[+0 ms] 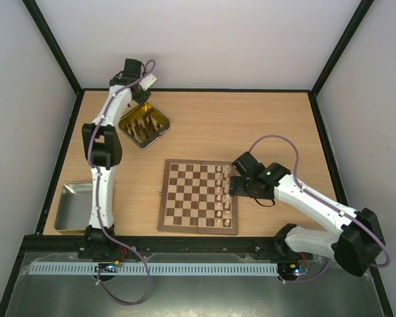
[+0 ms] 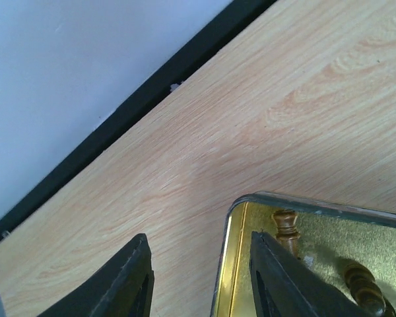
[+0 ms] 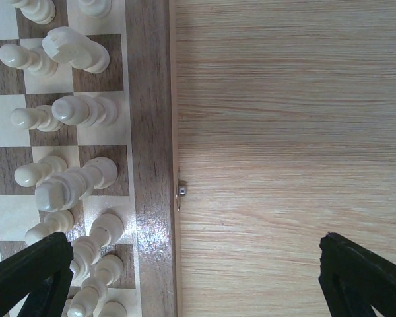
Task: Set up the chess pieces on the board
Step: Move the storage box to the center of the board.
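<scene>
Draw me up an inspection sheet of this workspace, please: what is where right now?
Surface: pale wooden table.
Job's things: board mid-table; cream pieces in two files along its right edge; dark pieces in the gold tray, far left.
Clutter: silver tray, near left.
Pincers: left pincer open, over the gold tray's rim; right pincer open, holding nothing, beside the board's right edge.
Cables: purple cable along each arm.
Surroundings: white walls, black frame.
</scene>
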